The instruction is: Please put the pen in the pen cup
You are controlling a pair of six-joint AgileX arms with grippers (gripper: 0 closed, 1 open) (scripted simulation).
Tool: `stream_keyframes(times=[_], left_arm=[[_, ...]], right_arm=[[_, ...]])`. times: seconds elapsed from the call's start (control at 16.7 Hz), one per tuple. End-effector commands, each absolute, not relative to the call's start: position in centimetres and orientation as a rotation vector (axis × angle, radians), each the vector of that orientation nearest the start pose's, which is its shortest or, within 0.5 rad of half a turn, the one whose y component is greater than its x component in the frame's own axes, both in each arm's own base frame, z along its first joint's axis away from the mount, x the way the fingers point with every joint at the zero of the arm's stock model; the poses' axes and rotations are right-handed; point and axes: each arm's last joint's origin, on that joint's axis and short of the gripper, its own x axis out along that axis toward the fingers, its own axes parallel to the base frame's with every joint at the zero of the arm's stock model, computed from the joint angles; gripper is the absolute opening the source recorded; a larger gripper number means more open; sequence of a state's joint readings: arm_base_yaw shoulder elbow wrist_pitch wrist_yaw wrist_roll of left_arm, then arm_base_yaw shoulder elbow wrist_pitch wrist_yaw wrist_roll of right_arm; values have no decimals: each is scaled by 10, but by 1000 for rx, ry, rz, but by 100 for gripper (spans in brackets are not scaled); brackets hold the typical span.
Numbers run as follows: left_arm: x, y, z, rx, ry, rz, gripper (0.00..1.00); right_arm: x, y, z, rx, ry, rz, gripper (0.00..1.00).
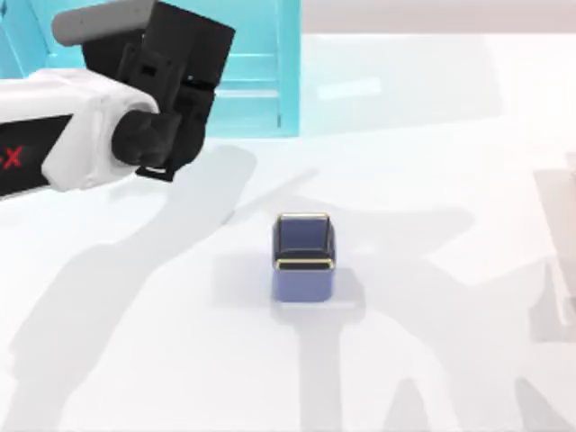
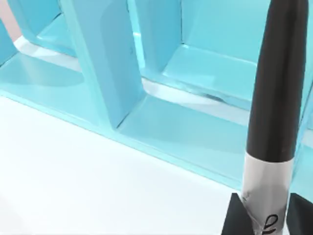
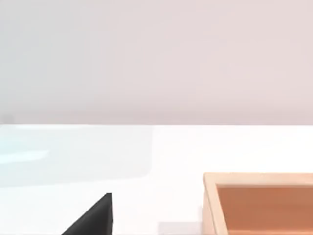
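From above, the left gripper (image 1: 184, 85) hangs at the table's (image 1: 432, 180) far left, in front of the turquoise shelf unit (image 1: 261, 72), while the pen cup (image 1: 304, 255) stands upright near the table's middle, well apart from it. The left wrist view shows the pen (image 2: 274, 112), black above a silver band, clamped between the gripper's dark fingers (image 2: 239, 218) with the shelf's compartments just behind. In the right wrist view one dark fingertip (image 3: 95, 218) of the right gripper hovers over the white table near a wooden box (image 3: 259, 200); whether that gripper is parted or closed cannot be told.

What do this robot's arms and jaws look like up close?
The left arm has a smooth white shell with a black panel bearing red lettering, and a grey cylinder on top. Its wrist and left gripper are blocky matt black. In the left wrist view the jaws are black wedges. A black wedge of the right gripper shows too.
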State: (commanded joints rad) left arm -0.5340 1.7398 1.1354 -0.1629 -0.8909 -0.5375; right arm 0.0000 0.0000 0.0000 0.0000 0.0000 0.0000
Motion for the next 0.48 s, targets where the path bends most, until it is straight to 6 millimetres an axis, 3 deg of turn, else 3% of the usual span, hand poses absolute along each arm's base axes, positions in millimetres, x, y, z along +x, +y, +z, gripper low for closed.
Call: stream_keyframes(times=[0.24,0.48], left_arm=[[285,-269,204,48,229,479,0],[228,-337,200,35,53,477,0]], right_arm=[[106,-1,160,0,0,0,100],[106,-1,160,0,0,0,100]])
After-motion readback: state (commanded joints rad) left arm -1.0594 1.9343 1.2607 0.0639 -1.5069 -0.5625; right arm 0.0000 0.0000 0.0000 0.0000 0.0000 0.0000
